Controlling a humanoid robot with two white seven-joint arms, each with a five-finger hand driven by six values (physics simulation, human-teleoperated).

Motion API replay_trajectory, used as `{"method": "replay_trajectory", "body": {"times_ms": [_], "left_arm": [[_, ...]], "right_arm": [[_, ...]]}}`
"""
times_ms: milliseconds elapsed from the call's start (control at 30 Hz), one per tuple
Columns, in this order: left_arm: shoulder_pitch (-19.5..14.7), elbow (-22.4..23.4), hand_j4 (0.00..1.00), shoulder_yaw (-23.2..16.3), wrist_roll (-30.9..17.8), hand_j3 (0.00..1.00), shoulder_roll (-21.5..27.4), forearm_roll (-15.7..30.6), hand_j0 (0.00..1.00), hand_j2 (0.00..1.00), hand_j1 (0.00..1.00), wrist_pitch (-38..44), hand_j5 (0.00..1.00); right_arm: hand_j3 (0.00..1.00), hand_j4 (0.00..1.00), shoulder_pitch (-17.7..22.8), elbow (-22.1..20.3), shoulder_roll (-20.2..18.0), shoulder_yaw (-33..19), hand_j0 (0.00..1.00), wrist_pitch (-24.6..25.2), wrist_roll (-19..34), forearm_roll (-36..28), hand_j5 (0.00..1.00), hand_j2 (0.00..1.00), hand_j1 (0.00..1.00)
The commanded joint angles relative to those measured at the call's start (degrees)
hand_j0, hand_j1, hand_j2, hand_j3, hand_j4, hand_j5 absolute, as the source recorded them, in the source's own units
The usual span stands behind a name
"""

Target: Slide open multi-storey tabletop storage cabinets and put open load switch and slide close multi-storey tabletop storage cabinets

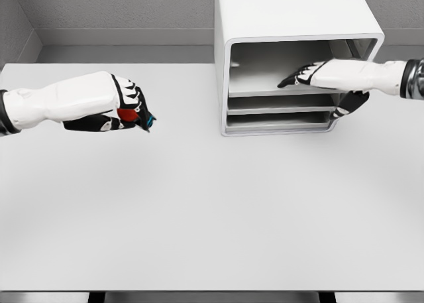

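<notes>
A white multi-storey storage cabinet stands at the back of the table, right of centre, its front showing an open top bay and two lower drawers. My right hand reaches from the right into the top bay, fingers stretched flat over the upper drawer, thumb hanging in front of the cabinet's right edge. My left hand hovers over the table's left side, fingers curled around the load switch, a small red part with a blue tip showing.
The white table spreads wide in front of the cabinet. Grey walls close off the back and left.
</notes>
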Motion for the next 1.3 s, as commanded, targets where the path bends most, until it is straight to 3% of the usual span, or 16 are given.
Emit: {"method": "replay_trajectory", "body": {"times_ms": [0, 333, 500, 633, 1267], "left_arm": [[0.0, -0.02, 0.44, 0.02, 0.02, 0.44, -0.21, 0.44, 0.44, 0.44, 0.44, 0.19, 0.44], [-1.06, 0.07, 0.44, -0.07, -0.77, 0.44, -0.21, 0.61, 0.44, 0.44, 0.44, 0.19, 0.44], [-2.02, 0.07, 0.44, -0.07, -1.29, 0.44, -0.21, 1.49, 0.44, 0.44, 0.44, 0.19, 0.44], [-2.64, -0.02, 0.44, -1.39, -1.38, 0.44, -1.52, 1.4, 0.44, 0.44, 0.44, 0.19, 0.44], [-6.07, -1.43, 0.44, -3.5, -1.64, 0.44, -3.46, 1.49, 0.44, 0.44, 0.44, 0.19, 0.44]], "right_arm": [[1.0, 1.0, 0.0, 0.43, 0.0, 1.07, 1.0, 0.02, -0.02, 0.63, 1.0, 1.0, 1.0], [1.0, 1.0, -0.26, -3.97, -1.84, 1.77, 1.0, -0.51, -0.02, 0.8, 1.0, 1.0, 1.0], [1.0, 1.0, -0.18, -6.08, -3.69, 1.68, 1.0, -3.32, -0.02, 0.8, 1.0, 1.0, 1.0], [1.0, 1.0, 0.0, -9.15, -5.1, 1.77, 1.0, -3.41, -0.02, 0.72, 1.0, 1.0, 1.0], [1.0, 1.0, 1.49, -15.92, -12.39, 2.39, 1.0, -4.29, -0.02, 0.01, 1.0, 1.0, 1.0]]}}
